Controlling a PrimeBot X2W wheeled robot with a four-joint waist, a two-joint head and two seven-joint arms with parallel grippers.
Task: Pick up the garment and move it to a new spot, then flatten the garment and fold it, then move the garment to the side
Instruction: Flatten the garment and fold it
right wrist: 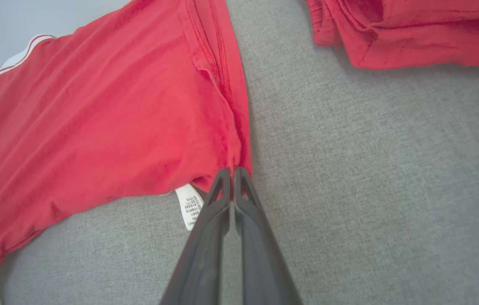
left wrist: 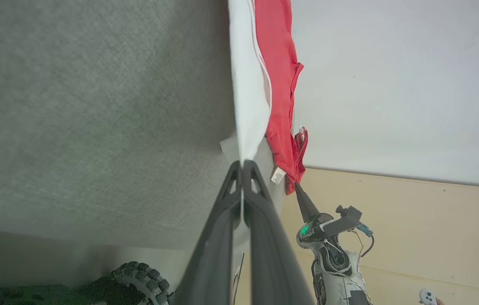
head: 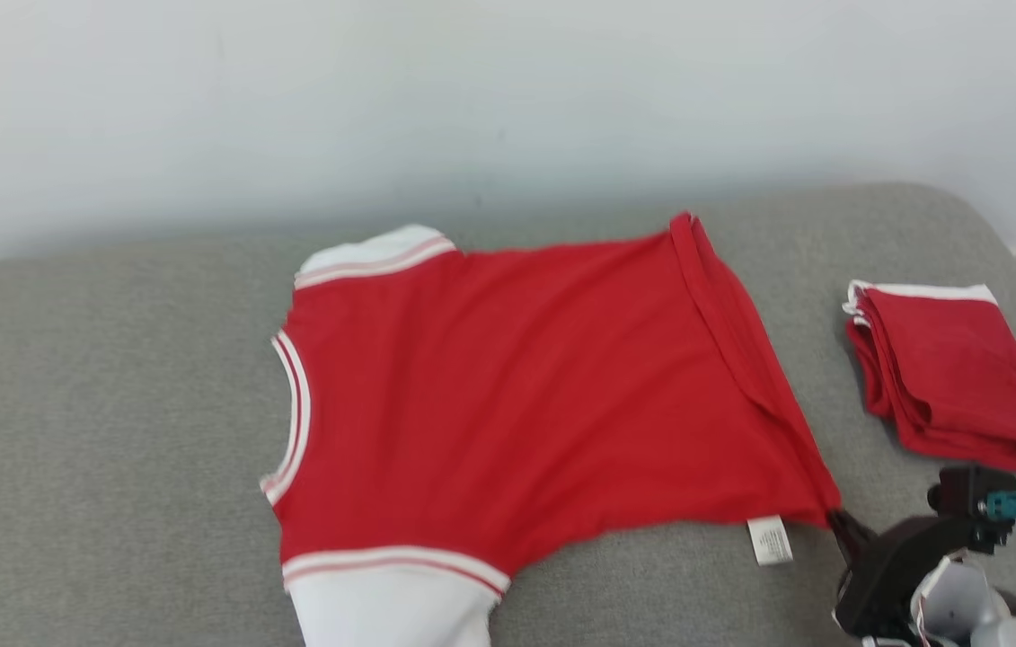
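Note:
A red garment (head: 525,395) with white sleeves and striped trim lies spread on the grey cushion (head: 94,404), collar to the left, hem to the right. My right gripper (head: 834,519) is shut on the near hem corner of the garment (right wrist: 108,110), beside its white care label (right wrist: 189,205); the right gripper (right wrist: 233,170) pinches red cloth at its tips. In the left wrist view my left gripper (left wrist: 241,163) is shut on the edge of the white sleeve (left wrist: 245,84), with the right gripper (left wrist: 296,186) beyond it.
A second red garment (head: 948,368), folded, rests on the cushion's right part (right wrist: 413,34). A pale wall (head: 508,90) rises behind the cushion. A knobbly tyre (left wrist: 137,277) and a dark green floor (left wrist: 434,228) lie below the cushion's edge.

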